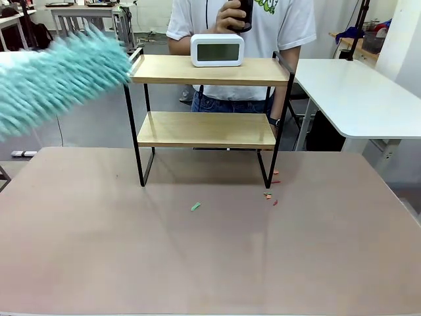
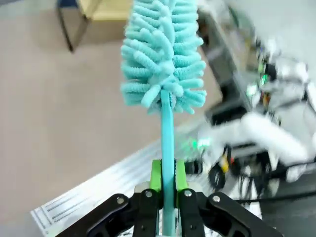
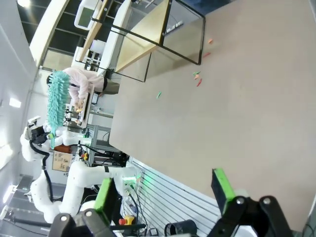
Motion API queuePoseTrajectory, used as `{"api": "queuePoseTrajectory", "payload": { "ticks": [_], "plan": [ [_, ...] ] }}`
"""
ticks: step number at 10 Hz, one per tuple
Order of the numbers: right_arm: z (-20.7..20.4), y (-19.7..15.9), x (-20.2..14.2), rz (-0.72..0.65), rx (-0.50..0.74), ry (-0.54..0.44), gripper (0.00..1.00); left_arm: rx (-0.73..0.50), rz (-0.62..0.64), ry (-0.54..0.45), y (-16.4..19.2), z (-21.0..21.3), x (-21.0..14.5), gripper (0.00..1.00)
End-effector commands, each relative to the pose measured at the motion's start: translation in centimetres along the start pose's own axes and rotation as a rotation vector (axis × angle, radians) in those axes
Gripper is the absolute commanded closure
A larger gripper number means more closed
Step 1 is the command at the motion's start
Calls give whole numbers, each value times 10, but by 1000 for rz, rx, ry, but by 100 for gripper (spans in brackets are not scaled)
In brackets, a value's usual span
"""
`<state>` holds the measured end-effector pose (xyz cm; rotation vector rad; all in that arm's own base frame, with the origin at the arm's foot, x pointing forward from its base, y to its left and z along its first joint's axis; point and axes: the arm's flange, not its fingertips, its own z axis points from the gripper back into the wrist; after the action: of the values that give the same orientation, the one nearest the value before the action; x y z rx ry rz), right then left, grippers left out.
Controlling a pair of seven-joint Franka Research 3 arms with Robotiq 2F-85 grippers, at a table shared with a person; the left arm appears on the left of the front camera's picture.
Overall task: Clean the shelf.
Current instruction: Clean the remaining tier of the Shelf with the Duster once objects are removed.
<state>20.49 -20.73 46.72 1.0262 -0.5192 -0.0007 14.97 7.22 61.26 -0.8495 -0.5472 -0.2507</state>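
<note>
Here, in the front view, the shelf [image 1: 171, 69] is seen at upper centre of the frame, set at the far edge of a grey-brown table [image 1: 197, 263]. It is made of two light wooden boards in a thin black metal frame. A white digital clock [image 1: 217, 50] is placed on the top board; the lower board is bare. At the upper left a fluffy turquoise duster [image 1: 56, 82] is shown blurred, its tip just beside the left end of the top board. Whether contact is made cannot be told. A person is standing behind the shelf, with a dark cup [image 1: 245, 13] held in a hand [image 1: 230, 20] at the top edge. Small green and orange scraps [image 1: 270, 195] are scattered on the table by the shelf's front right leg.

In the left wrist view, at bottom centre, the duster's thin handle is clamped between the green pads of the left gripper [image 2: 168, 180]. In the right wrist view the right gripper [image 3: 165, 192] is seen at the bottom, spread wide and empty, well apart from the shelf.

Several risks can be judged from here. If the duster is swept along the top board, the clock could be caught and knocked off. The light frame could be shoved sideways by a hard push. Because the handle is gripped near its end, it could be twisted in the pads.
</note>
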Motion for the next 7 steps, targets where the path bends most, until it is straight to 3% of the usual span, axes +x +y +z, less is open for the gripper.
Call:
{"api": "queuePoseTrajectory", "payload": {
  "ticks": [1,2,3,6,7],
  "plan": [
    [0,2,3,26,17,-20,0,-79,144,-317,42,6,-23,88],
    [0,2,3,26,17,-20,0,-100,222,-392,60,13,-22,88],
    [0,2,3,26,17,-20,0,-60,303,-386,73,5,-12,88],
    [0,2,3,26,17,-20,0,69,561,-242,106,-41,42,88],
    [0,2,3,26,17,-20,0,7,403,-341,97,34,15,88]
  ]
}}
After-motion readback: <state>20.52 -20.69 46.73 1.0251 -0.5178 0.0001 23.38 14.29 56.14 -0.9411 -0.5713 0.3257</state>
